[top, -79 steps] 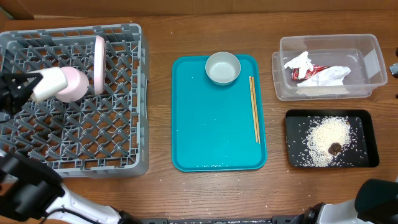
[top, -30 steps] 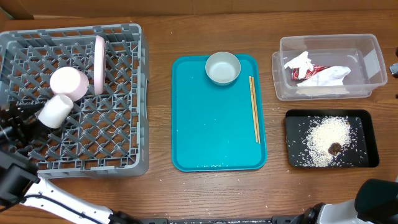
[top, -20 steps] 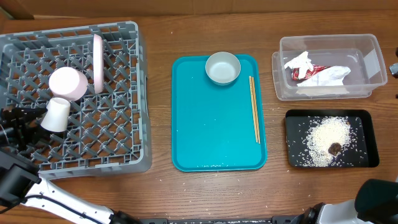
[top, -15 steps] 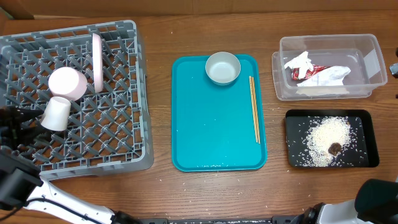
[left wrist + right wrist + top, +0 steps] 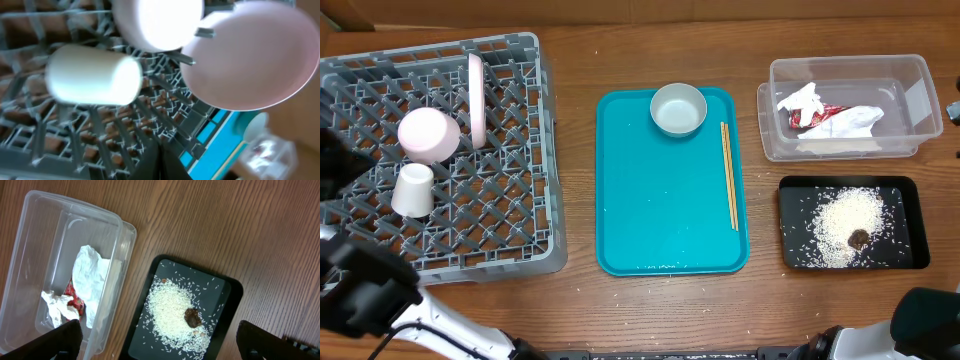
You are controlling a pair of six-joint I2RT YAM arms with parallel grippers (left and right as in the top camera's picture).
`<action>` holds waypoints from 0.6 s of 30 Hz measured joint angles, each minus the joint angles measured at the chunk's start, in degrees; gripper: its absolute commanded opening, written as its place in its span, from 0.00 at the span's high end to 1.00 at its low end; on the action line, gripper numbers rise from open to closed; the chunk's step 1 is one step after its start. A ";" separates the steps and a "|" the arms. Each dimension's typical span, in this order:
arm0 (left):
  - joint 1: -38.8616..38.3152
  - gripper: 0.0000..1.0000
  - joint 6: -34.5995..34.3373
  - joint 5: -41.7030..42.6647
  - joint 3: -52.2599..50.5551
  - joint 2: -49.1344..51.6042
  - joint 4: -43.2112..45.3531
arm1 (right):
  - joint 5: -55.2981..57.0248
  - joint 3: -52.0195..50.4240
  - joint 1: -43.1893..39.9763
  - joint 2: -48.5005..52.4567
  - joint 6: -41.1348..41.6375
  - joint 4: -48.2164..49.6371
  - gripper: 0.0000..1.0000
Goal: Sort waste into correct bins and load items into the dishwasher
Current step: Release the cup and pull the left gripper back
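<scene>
Loading the dishwasher crate [image 5: 548, 160] looks to be the step in hand: one white plate [image 5: 477, 88] on edge, one pinkish bowl [image 5: 428, 134] and one white cup [image 5: 413, 189] mouth down sit inside. One grey-green bowl [image 5: 678, 109] waits on the teal tray [image 5: 660, 210] beside one pair of chopsticks [image 5: 729, 175] — the next move probably calls for parted jaws reaching its rim. Left gripper [image 5: 159, 162] is pinched together, empty; right gripper [image 5: 160, 330] is spread wide, empty, above one clear tub [image 5: 920, 75] with napkin [image 5: 840, 122] and one red wrapper [image 5: 817, 116], and one black tray [image 5: 910, 250] of rice [image 5: 848, 228]
</scene>
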 measured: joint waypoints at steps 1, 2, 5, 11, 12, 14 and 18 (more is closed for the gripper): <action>-2.36 0.96 -0.07 -2.10 -0.24 0.00 1.27 | -0.02 0.00 0.00 0.00 0.00 0.04 0.00; -4.31 0.96 -0.26 -3.85 -0.39 0.00 2.01 | 0.00 0.00 0.00 0.00 0.00 0.04 0.00; -9.94 0.96 -2.45 -10.60 -1.64 0.07 4.20 | -0.02 0.00 0.02 0.00 0.00 0.02 0.00; -14.38 0.96 -5.16 -19.15 -3.30 1.66 5.68 | 0.00 0.00 0.02 0.00 -0.02 0.04 0.00; -14.29 0.96 -5.35 -19.93 -3.37 2.27 5.84 | -0.02 0.00 0.00 0.00 0.00 0.02 0.00; -14.08 0.96 -5.81 -21.24 -3.63 3.76 6.05 | -0.02 0.00 0.00 0.00 0.00 0.04 0.00; -13.44 0.96 -6.47 -23.08 -4.11 6.03 6.21 | 0.00 0.00 0.00 0.00 0.00 0.04 0.00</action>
